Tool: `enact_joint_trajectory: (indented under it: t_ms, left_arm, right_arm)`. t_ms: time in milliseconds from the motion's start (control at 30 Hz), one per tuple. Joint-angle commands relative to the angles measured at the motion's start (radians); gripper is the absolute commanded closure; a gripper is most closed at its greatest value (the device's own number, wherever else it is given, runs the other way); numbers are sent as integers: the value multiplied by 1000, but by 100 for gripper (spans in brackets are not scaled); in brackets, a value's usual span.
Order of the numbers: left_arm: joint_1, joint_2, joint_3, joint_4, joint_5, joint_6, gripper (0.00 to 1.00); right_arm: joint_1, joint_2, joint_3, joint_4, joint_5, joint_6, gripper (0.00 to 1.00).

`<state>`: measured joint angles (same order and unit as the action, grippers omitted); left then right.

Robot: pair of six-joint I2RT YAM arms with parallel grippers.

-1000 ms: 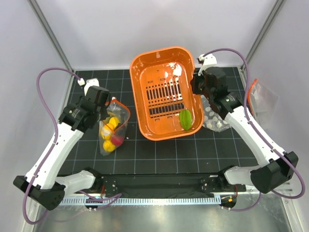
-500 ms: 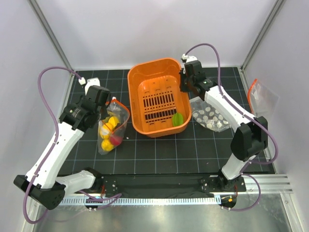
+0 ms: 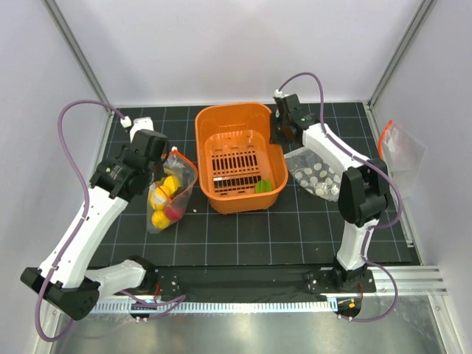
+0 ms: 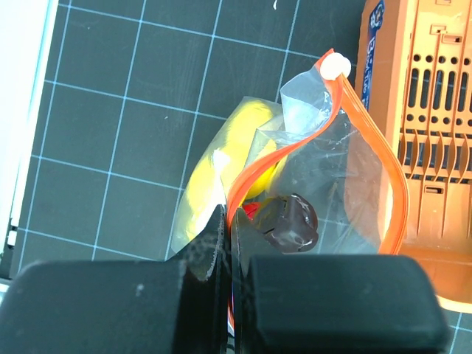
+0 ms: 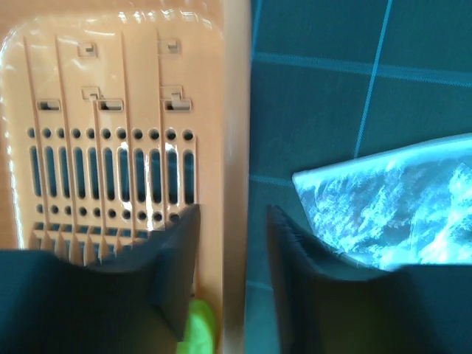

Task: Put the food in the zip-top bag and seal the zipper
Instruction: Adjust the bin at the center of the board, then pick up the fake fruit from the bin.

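Top: left gripper (image 3: 167,157) pinches mouth of zip-top bag (image 3: 181,177), left of orange basket (image 3: 228,108); food (image 3: 161,200) inside, pieces overlapping. Right gripper (image 3: 281,137) at basket's far right rim, fingertips hard to make out

Left wrist: jaws clamped on zipper (image 4: 383,158); bag bottom cut off

Right wrist: blurred; jaws narrowly parted astride rim; green piece (image 5: 200,329) half hidden

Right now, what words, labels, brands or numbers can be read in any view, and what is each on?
No text reads clearly in any view.
Blue sticker on the orange basket rim, left wrist view: white print, too small and blurred to read.
Zip-top bag: no print visible.
Dotted bag: white dots only, no words visible.
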<state>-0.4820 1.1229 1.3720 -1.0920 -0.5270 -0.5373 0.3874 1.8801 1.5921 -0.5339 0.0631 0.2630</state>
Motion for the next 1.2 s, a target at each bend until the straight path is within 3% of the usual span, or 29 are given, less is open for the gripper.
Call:
enact_joint_trajectory:
  t_ms: [0, 100, 133, 333, 633, 867, 1167]
  left_arm:
    - [8, -23, 39, 55, -5, 17, 100]
    - [8, -18, 45, 63, 5, 23, 100]
    - [8, -14, 48, 69, 5, 29, 100]
    - [8, -5, 61, 69, 4, 40, 100]
    - [8, -5, 42, 84, 47, 34, 100]
    - [8, 2, 44, 92, 78, 31, 100]
    - [8, -5, 41, 92, 88, 23, 100]
  right_arm:
    - [-13, 16, 176, -41, -28, -33, 48]
    - [-13, 25, 227, -104, 9, -45, 23]
    - [-13, 25, 262, -126, 17, -47, 21]
    - [4, 33, 503, -449, 92, -57, 20]
    - [113, -93, 430, -572, 90, 19, 20]
    - [287, -93, 352, -595, 153, 189, 9]
    - [303, -30, 232, -629, 167, 269, 5]
